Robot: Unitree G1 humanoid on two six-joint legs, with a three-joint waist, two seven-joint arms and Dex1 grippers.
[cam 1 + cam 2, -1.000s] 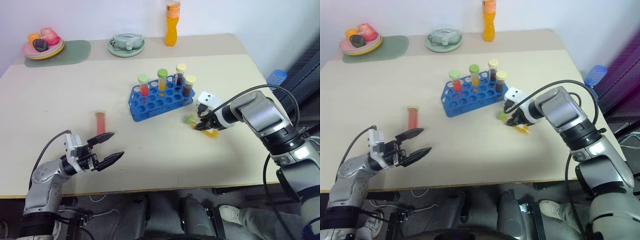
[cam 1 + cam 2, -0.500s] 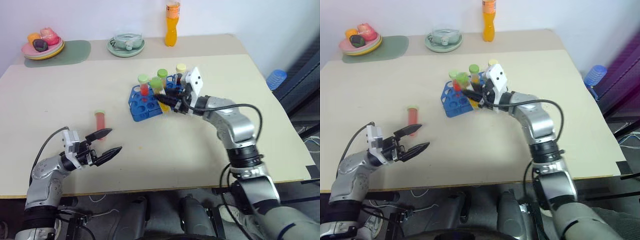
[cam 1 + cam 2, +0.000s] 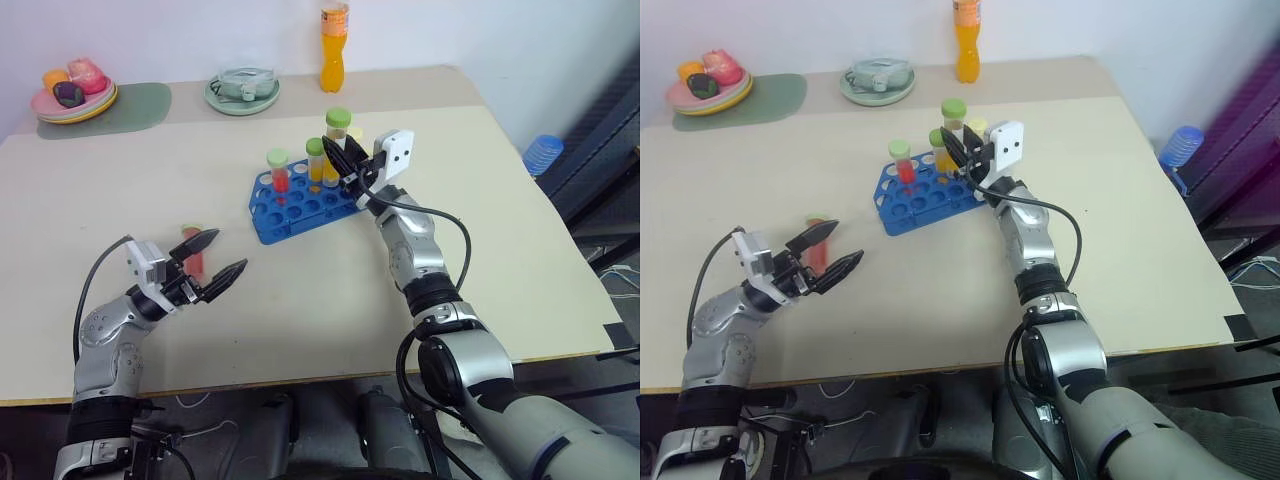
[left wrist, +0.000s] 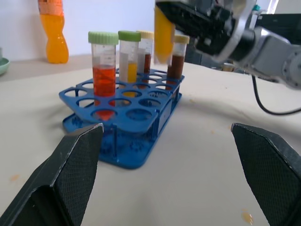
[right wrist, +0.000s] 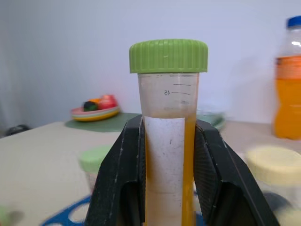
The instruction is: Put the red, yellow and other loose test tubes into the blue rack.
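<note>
Right gripper (image 3: 343, 158) clamped on upright yellow tube (image 3: 337, 128) with green cap above blue rack (image 3: 300, 206), left gripper (image 3: 213, 258) spread wide and empty just beside red tube (image 3: 192, 255) lying on table (image 3: 500, 200).
</note>
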